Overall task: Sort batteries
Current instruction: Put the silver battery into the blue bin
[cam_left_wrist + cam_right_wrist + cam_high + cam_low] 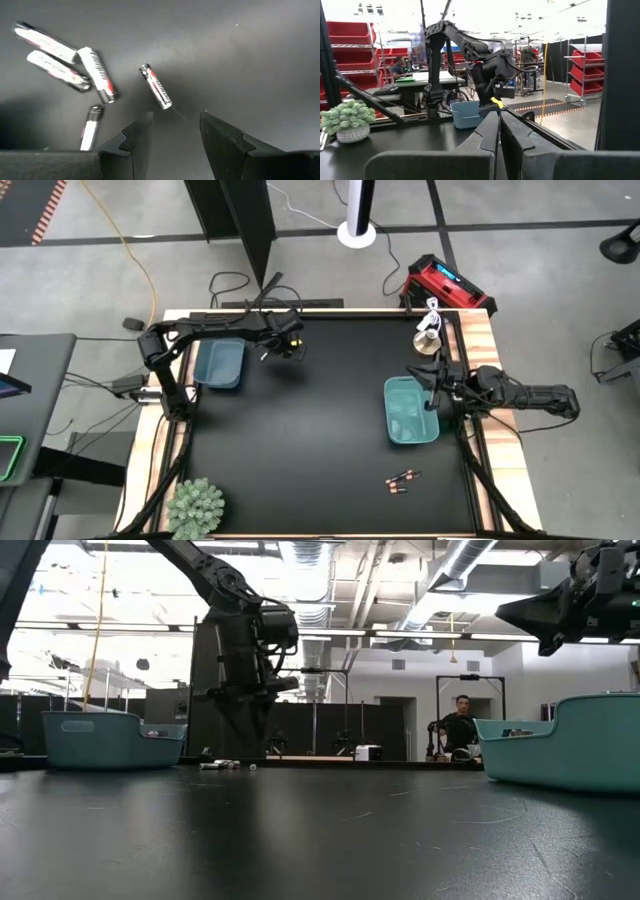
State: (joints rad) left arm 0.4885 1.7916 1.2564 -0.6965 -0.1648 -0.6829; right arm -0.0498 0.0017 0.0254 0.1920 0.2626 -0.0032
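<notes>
We hover our left gripper (175,131), fingers spread, over a lone whitish battery (156,86) mid-frame, lining up a pick; our right gripper (499,131), pinched shut, waits above its teal bin (411,412).

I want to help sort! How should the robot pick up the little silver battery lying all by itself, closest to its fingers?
Grip the lone silver cylinder battery around its middle, coming straight down with the open left gripper. It lies flat on the black table, apart from the others, so the fingers fit either side across its width.
</notes>
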